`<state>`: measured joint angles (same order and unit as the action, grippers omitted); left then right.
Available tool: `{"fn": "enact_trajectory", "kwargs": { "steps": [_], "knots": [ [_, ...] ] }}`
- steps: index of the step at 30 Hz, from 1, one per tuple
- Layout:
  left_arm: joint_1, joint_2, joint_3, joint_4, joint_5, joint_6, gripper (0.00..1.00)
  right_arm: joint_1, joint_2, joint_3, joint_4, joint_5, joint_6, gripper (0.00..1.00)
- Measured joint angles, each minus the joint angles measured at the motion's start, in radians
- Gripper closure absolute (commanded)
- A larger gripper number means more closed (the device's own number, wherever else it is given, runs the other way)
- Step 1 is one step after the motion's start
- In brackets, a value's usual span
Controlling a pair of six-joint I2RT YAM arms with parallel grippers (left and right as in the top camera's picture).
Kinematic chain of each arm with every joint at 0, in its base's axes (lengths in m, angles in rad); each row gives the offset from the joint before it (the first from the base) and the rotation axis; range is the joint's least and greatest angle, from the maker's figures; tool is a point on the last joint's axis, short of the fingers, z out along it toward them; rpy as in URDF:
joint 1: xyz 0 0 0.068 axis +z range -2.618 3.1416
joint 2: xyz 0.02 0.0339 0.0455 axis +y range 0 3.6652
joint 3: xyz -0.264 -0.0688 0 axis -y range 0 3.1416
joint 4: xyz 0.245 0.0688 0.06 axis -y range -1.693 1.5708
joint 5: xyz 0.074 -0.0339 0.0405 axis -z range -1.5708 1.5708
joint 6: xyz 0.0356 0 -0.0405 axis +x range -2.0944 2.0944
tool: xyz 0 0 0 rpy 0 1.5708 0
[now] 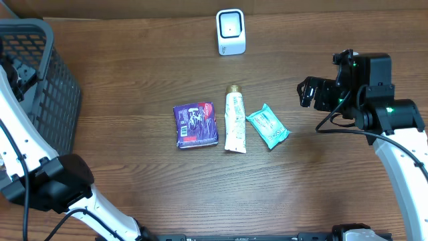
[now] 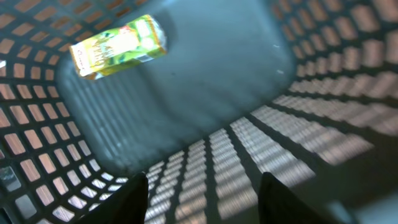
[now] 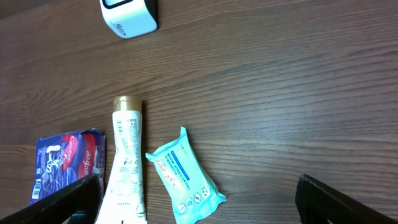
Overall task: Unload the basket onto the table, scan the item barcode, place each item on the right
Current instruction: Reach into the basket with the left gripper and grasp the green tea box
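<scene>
The white barcode scanner (image 1: pixel 231 31) stands at the back of the table, also visible as the scanner (image 3: pixel 129 15) in the right wrist view. Three items lie side by side mid-table: a purple pack (image 1: pixel 196 124), a white tube (image 1: pixel 235 120) and a teal wipes pack (image 1: pixel 267 126). My right gripper (image 1: pixel 307 92) hovers to their right, open and empty; its camera looks down on the wipes pack (image 3: pixel 186 177), with the right gripper (image 3: pixel 199 205) spread wide above it. My left gripper (image 2: pixel 202 199) is open inside the basket, above a yellow-green box (image 2: pixel 118 46) lying on the basket floor.
The dark mesh basket (image 1: pixel 40 80) fills the table's far left corner, and the left arm (image 1: pixel 17 134) reaches into it. Its lattice wall (image 2: pixel 323 81) surrounds the left gripper. Bare wooden tabletop (image 1: pixel 321 181) stretches in front of the items.
</scene>
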<state>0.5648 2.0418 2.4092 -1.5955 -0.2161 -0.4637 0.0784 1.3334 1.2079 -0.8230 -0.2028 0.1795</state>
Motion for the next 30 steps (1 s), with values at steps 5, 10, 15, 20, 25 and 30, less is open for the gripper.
{"fn": "enact_trajectory", "kwargs": {
  "steps": [5, 10, 15, 20, 25, 30],
  "knots": [
    [0.058, 0.000, -0.098, 0.087, -0.030, -0.032, 0.41, 0.000, 0.000, 0.000, 0.000, 0.000, 0.000, 0.00],
    [0.145, 0.000, -0.180, 0.178, -0.045, -0.062, 0.34, 0.000, 0.000, 0.000, 0.000, 0.000, 0.000, 0.00],
    [0.221, 0.000, -0.298, 0.274, -0.058, -0.072, 0.15, 0.000, 0.000, 0.000, -0.001, 0.000, 0.000, 0.00],
    [0.272, 0.000, -0.426, 0.417, -0.064, -0.076, 0.10, 0.000, 0.000, 0.000, 0.000, 0.000, -0.001, 0.00],
    [0.280, 0.000, -0.512, 0.611, -0.031, 0.055, 0.05, 0.000, 0.000, 0.000, 0.000, 0.000, 0.000, 0.00],
    [0.273, 0.000, -0.551, 0.748, 0.023, 0.240, 0.04, 0.000, 0.000, 0.000, 0.000, 0.000, -0.001, 0.00]
  ]
}}
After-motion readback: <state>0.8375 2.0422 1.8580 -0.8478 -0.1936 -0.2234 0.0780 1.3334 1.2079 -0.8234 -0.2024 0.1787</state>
